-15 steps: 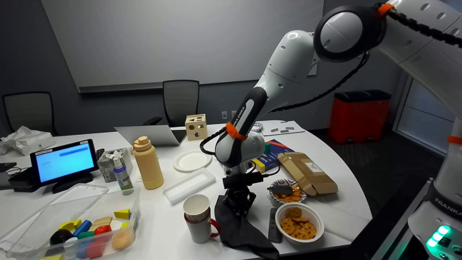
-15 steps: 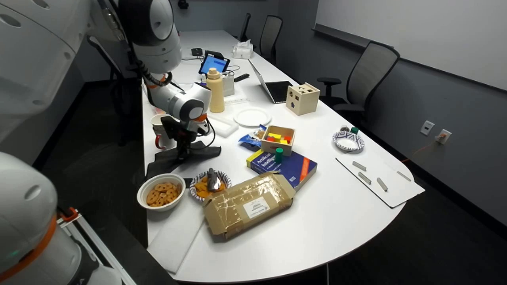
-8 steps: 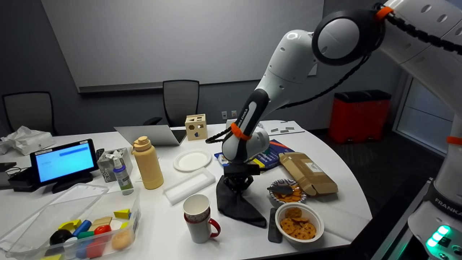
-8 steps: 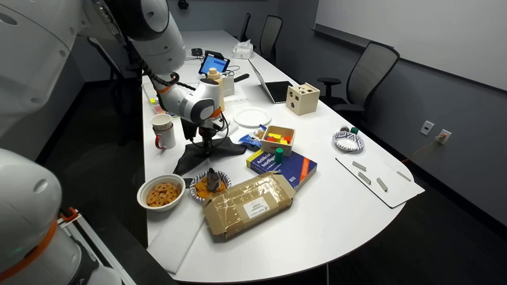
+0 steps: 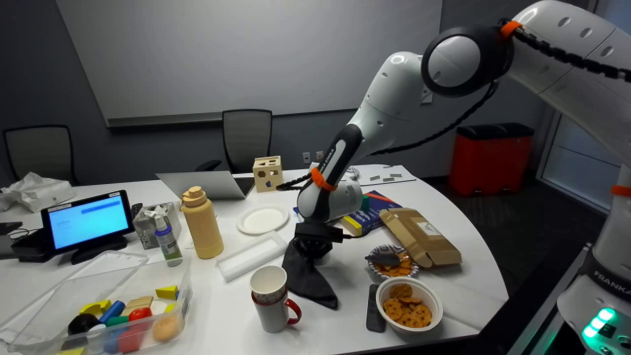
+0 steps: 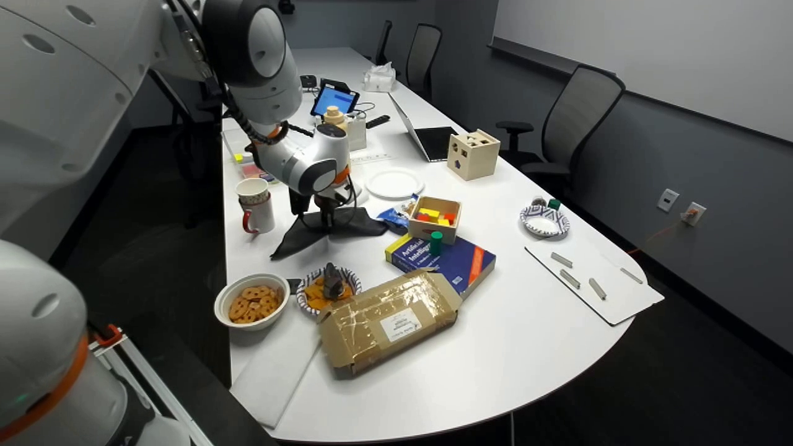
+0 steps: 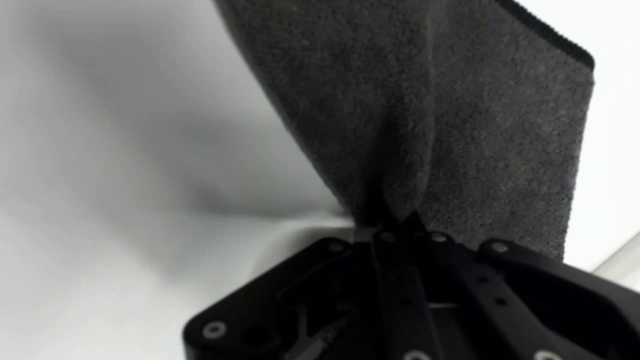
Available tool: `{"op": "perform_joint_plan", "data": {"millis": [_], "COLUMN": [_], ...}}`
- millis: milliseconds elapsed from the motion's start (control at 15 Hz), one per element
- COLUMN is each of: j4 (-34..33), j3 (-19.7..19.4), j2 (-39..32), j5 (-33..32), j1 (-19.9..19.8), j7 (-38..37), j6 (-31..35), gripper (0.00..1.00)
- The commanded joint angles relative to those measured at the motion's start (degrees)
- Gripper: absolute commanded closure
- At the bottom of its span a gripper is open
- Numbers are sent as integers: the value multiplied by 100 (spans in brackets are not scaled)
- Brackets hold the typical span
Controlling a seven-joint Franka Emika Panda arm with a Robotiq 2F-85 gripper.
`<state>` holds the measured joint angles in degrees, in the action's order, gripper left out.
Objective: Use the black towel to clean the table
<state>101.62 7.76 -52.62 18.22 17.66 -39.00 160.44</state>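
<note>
The black towel [image 5: 308,283] lies spread on the white table [image 5: 231,315] behind and to the right of the stacked mugs in an exterior view. It also shows in an exterior view [image 6: 300,238] and fills the upper middle of the wrist view [image 7: 400,100]. My gripper [image 5: 309,254] points down and is shut on a bunched part of the towel, low over the table. In the wrist view my gripper [image 7: 392,227] pinches a fold, and the towel fans out beyond the fingertips. The exact pinch spot is dark and partly hidden.
Stacked mugs [image 5: 271,298], a long white block [image 5: 251,256] and a remote [image 5: 375,308] lie around the towel. Two bowls of snacks [image 6: 253,300] [image 6: 328,291], a cardboard box [image 6: 390,322], a book [image 6: 458,263] and a wooden tray [image 6: 435,220] stand close by.
My gripper has dragged the towel from the table's front edge toward the back, then a little toward the white block. The white block has shifted slightly away from the gripper.
</note>
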Motion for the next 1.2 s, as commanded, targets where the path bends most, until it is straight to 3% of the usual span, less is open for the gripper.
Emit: {"op": "perform_joint_plan", "data": {"millis": [0,200,533,733,867,1133], "j4": [-358,-241,318,578,631,519], "j3": [704,429,-828,-1482,-1556,-782], "j2": [-348,-239,276,447,523,571], "j5": [343,295,-276,-811,-1121,-1157], "j1": [-413,-91,994,1605,1694,1107], "j7": [543,348,-511,-1149,-1315,-625], "j6": [-208,-265,-213,-677,-1169,-2264], "gripper": [99,99,99,99,99,99]}}
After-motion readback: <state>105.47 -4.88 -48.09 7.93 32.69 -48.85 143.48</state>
